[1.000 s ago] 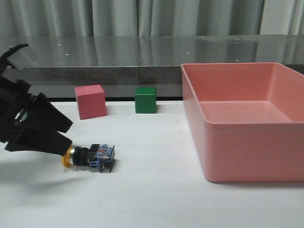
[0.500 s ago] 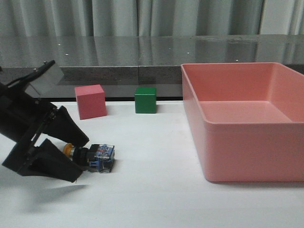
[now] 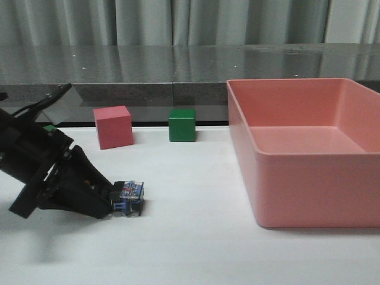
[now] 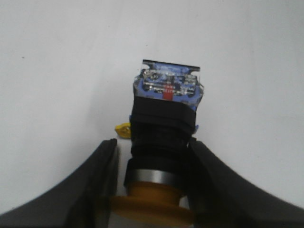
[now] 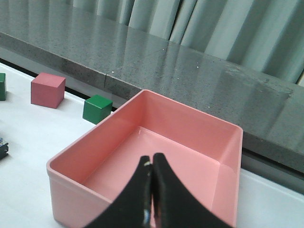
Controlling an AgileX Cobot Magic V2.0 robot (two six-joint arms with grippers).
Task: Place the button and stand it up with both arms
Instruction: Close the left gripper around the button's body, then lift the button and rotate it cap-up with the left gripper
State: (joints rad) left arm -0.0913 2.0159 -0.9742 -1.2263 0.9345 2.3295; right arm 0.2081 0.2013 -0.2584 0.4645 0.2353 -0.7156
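At lower left of the front view, the button [image 3: 127, 198] lay on its side on the white table [image 3: 190, 249]. The left gripper [image 4: 153, 187] straddled its black body, fingers [image 4: 102, 190] apart beside it. The right gripper [image 5: 152, 190] hung pressed together above the pink bin [image 5: 156, 156].

The right gripper [image 5: 152, 190] hangs above a pink bin [image 5: 228, 142], its two black fingers pressed together with nothing between them. On the white table [image 5: 33, 137], a green cube [image 5: 97, 109] sits near the bin's corner, a pink cube [image 5: 47, 90] farther along.
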